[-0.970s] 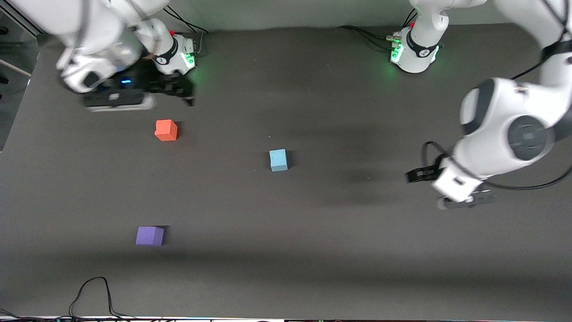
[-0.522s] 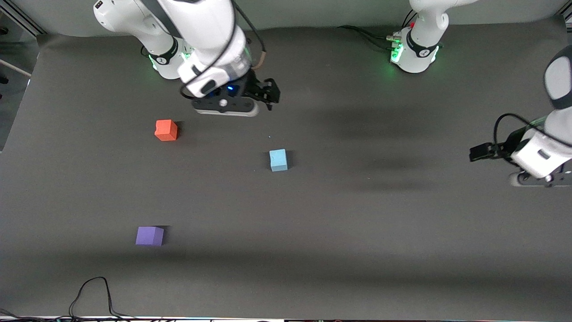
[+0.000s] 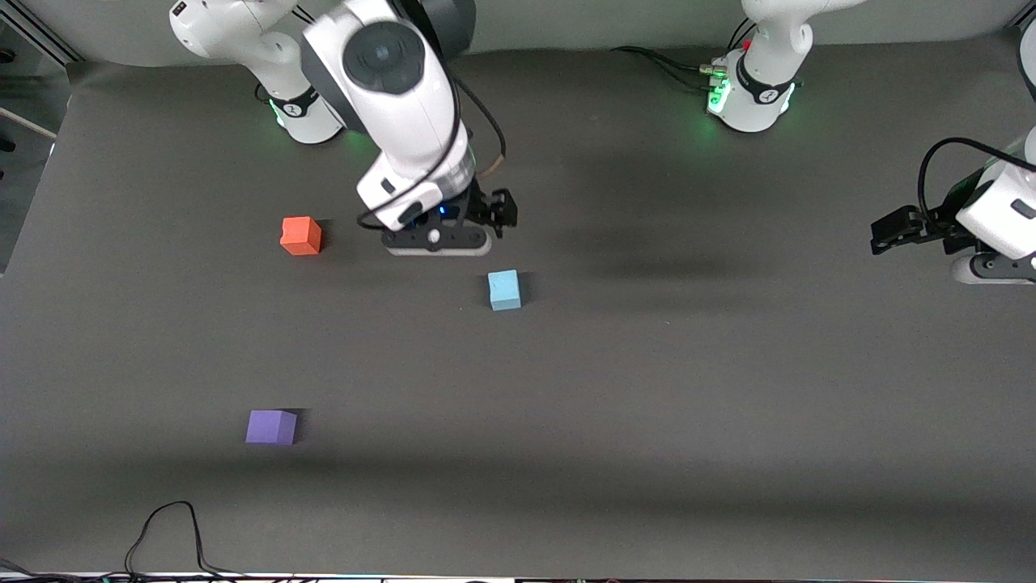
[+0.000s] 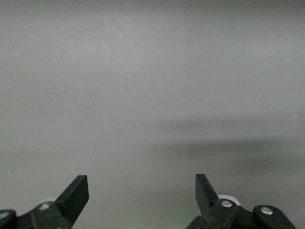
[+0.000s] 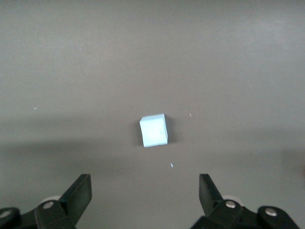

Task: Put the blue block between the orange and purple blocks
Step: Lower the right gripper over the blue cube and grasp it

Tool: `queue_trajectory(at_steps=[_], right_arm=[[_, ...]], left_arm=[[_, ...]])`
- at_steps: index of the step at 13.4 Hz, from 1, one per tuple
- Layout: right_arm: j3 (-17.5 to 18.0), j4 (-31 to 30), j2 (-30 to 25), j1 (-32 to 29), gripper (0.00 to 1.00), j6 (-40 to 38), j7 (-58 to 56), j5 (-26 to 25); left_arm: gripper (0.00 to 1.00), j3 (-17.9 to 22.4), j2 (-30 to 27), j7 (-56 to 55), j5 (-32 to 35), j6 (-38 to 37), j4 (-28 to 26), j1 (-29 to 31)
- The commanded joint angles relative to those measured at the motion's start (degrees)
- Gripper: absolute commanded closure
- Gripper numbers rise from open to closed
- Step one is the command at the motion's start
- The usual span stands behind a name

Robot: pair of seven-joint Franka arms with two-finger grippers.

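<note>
The pale blue block point(image 3: 504, 290) sits alone near the table's middle; it also shows in the right wrist view point(image 5: 155, 130), ahead of the open fingers. The orange block point(image 3: 300, 236) lies toward the right arm's end. The purple block point(image 3: 271, 427) lies nearer to the front camera than the orange one. My right gripper point(image 3: 495, 213) hovers open and empty over the table just farther from the front camera than the blue block; the wrist view shows it point(image 5: 144, 190) spread wide. My left gripper point(image 3: 890, 231) is open and empty over the left arm's end, over bare mat point(image 4: 141, 188).
The dark grey mat point(image 3: 647, 389) covers the table. A black cable point(image 3: 166, 526) loops at the edge nearest the front camera. The two arm bases point(image 3: 749, 89) stand along the edge farthest from the front camera.
My right arm swung from above the orange block's area to just short of the blue block. My left arm pulled back toward its end of the table. No block has moved.
</note>
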Motion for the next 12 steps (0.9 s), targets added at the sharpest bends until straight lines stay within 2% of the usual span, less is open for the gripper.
queue_trajectory(at_steps=[1, 2, 4, 5, 9, 12], right_arm=[[-0.5, -15.94, -4.08, 3.84, 0.0, 13.54, -2.19, -3.25], [-0.41, -20.41, -3.56, 4.63, 0.0, 19.51, -2.29, -4.75], [-0.41, -26.24, -1.2, 6.21, 0.0, 29.28, -2.12, -4.85], [-0.41, -27.57, -0.05, 6.39, 0.0, 31.5, -2.2, -4.85], [-0.41, -27.84, 5.92, 6.4, 0.0, 36.87, -1.85, -4.85], [-0.41, -27.58, 11.2, 6.22, 0.0, 43.63, -0.97, -3.97]], left_arm=[[0.0, 6.82, -1.81, 1.16, -0.74, -0.61, -1.04, -6.63], [0.0, 10.87, -1.82, 1.16, -0.74, -0.78, -0.52, -10.59], [0.0, 12.14, -1.73, 1.08, -0.74, -0.78, -0.16, -12.13], [0.0, 12.05, -1.38, 0.55, -0.74, -0.78, 0.36, -12.13], [0.0, 11.96, 0.64, 1.16, -0.74, -0.78, 2.64, -11.95], [0.0, 11.87, 1.7, 1.34, -0.74, -0.78, 3.97, -12.12]])
